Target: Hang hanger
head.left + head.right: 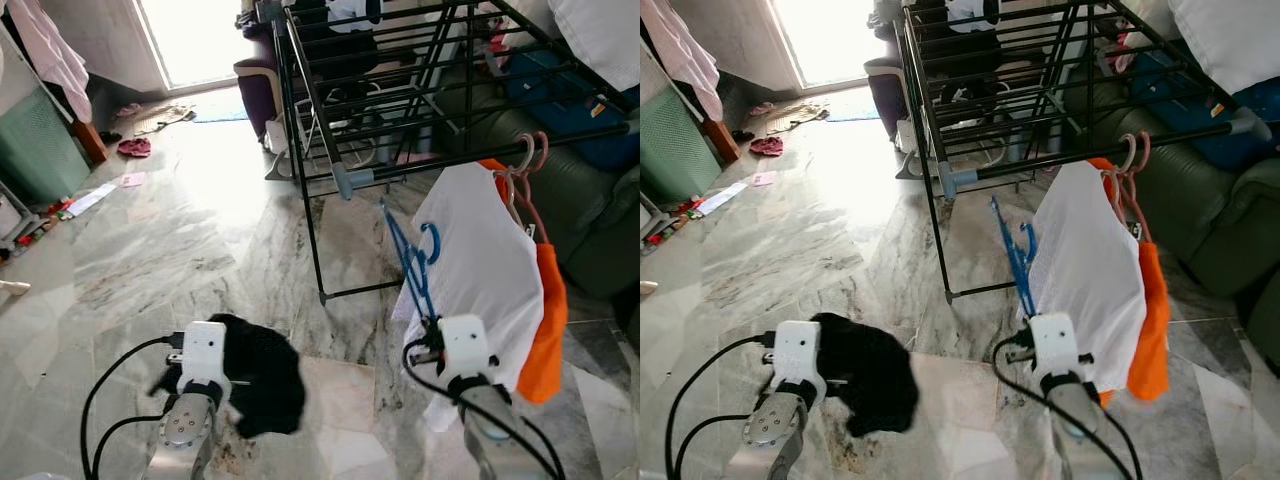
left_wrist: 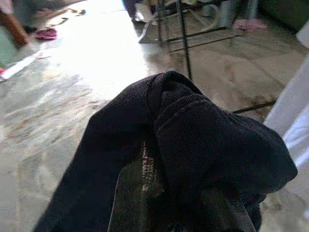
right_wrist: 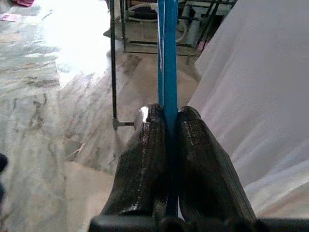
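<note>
A blue plastic hanger (image 3: 166, 58) stands upright in my right gripper (image 3: 166, 113), which is shut on its lower part. It rises just in front of the black drying rack (image 1: 400, 70) and below the rack's front rail (image 1: 470, 160). Beside the hanger, a white shirt (image 1: 480, 270) and an orange garment (image 1: 545, 340) hang from that rail on pink hangers (image 1: 525, 155). My left gripper (image 1: 215, 385) is low on the left, shut on a black garment (image 2: 193, 145). The cloth drapes over its fingers and hides their tips.
The rack's thin black leg (image 1: 310, 240) stands on the marble floor (image 1: 200, 250) between the two arms. A dark green sofa (image 1: 590, 220) lies behind the rack on the right. At the far left are a green basket (image 1: 35, 150) and scattered clutter (image 1: 135, 148).
</note>
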You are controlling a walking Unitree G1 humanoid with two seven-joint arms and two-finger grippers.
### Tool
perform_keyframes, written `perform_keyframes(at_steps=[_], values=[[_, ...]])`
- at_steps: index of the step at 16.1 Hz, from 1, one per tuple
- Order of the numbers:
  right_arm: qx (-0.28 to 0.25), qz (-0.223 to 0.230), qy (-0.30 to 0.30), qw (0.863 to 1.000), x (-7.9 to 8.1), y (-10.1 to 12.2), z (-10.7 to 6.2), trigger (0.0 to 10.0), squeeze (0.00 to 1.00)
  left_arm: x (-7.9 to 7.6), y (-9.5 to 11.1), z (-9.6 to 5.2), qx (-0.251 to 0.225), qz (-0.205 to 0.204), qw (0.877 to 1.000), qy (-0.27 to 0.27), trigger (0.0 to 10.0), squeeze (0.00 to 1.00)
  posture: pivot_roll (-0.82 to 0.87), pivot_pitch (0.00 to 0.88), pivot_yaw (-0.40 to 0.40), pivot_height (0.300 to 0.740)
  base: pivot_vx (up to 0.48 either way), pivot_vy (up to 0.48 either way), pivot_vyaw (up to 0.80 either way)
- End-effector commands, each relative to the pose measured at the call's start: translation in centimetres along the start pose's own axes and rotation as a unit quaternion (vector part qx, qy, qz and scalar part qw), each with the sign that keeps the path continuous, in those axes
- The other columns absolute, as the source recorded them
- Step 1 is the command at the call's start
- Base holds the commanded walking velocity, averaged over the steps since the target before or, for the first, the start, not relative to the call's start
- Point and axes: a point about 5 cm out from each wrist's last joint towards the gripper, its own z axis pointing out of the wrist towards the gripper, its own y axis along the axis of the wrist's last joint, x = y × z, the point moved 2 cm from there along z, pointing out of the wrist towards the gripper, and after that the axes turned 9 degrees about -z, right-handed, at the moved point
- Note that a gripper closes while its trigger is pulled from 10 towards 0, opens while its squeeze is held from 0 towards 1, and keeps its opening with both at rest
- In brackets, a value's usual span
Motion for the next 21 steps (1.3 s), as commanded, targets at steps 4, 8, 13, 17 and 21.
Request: perform_keyframes(at_steps=[4, 8, 13, 17, 21], values=[[-0.015, 0.011, 0.013, 1.0, 0.5, 1.2, 1.3, 10.0, 0.0, 0.4, 0.8, 0.5, -0.016, 0.006, 1.0, 0.02, 10.0, 0.0, -0.09, 0.0, 0.05, 0.74, 0.0, 0.0, 0.8], [-0.021, 0.001, 0.048, 0.999, 1.1, 1.8, 2.2, 10.0, 0.0, 0.4, 0.7, 0.9, -0.022, -0.002, 0.998, 0.051, 10.0, 0.0, -0.07, 0.0, -0.025, 0.74, 0.0, 0.0, 0.0], [-0.033, 0.003, 0.066, 0.997, 2.0, 3.0, 3.4, 10.0, 0.0, -0.3, 0.9, 1.1, -0.028, 0.004, 0.998, 0.053, 10.0, 0.0, -0.05, 0.0, -0.033, 0.74, 0.0, 0.0, 0.0], [-0.034, 0.012, 0.061, 0.998, 2.4, 2.9, 3.2, 10.0, 0.0, -0.6, 1.5, 1.8, -0.03, 0.008, 0.999, 0.026, 10.0, 0.0, -0.07, 0.001, 0.001, 0.74, 0.0, 0.0, 0.0], [-0.028, 0.013, 0.052, 0.998, 2.1, 2.4, 2.9, 10.0, 0.0, -0.9, 1.7, 2.2, -0.028, 0.012, 1.0, 0.008, 10.0, 0.0, -0.1, 0.007, 0.035, 0.74, 0.0, -0.31, 0.0]])
